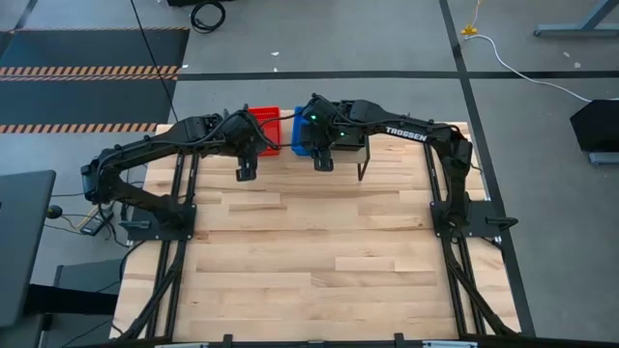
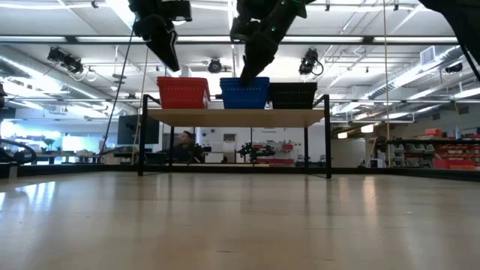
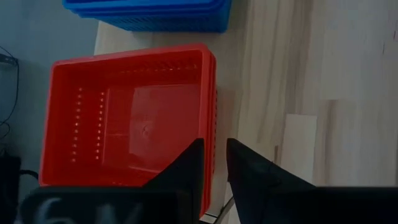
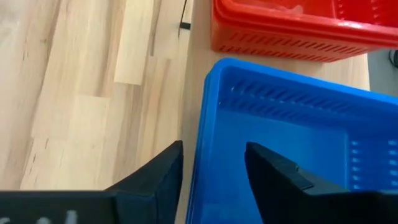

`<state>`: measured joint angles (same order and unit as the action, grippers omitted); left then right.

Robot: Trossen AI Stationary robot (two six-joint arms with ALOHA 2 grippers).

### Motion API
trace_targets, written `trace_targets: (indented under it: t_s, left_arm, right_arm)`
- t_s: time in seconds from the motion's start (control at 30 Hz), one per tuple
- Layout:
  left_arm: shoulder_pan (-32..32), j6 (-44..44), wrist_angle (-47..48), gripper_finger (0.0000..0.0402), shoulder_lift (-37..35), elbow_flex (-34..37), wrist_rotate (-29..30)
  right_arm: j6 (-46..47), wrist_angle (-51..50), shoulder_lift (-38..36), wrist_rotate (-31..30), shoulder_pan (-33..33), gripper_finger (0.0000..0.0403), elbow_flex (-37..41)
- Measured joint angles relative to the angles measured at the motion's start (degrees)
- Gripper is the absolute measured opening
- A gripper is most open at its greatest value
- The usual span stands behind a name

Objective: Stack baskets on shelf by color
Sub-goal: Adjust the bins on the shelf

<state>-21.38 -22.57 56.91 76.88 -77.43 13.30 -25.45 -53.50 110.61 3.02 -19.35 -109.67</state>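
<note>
The small shelf (image 2: pixel 234 117), a light wooden plank on thin black metal legs, stands at the far edge of the worktop (image 1: pixel 319 261), in the upper middle of the high view. On it, in the low view, sit three colours side by side: perforated red plastic baskets (image 2: pixel 182 92) on the left, blue ones (image 2: pixel 244 93) in the middle, black ones (image 2: pixel 293 94) on the right. The left wrist view shows doubled rims on red and blue, so these look like nested stacks. No basket lies loose on the worktop in any view, so the sorting seems finished or nearly so; how many are in each stack I cannot tell.

The left gripper (image 1: pixel 246 173) hangs raised at the near side of the red stack, its jaws narrow with a slim gap and nothing between them. The right gripper (image 1: pixel 323 161) hangs over the near rim of the blue stack, jaws spread and straddling the basket wall in its wrist view, not visibly clamped on it. Both arms reach forward from their bases toward the shelf, elbows bent outward.
</note>
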Motion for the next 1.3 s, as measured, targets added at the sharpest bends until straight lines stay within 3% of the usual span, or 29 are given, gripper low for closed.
trace_targets:
  t_s: [0.9, 1.3]
  left_arm:
    - [0.0, 0.9, 1.0, 0.0065, 0.0, 0.0, 0.0]
    - [0.0, 1.0, 1.0, 0.0062, 0.0, 0.0, 0.0]
  right_arm:
    - [-1.8, 1.6, 0.0, 3.2, 0.1, 0.0047, 0.0]
    - [-2.7, 2.2, 0.0, 4.3, 0.1, 0.003, 0.0]
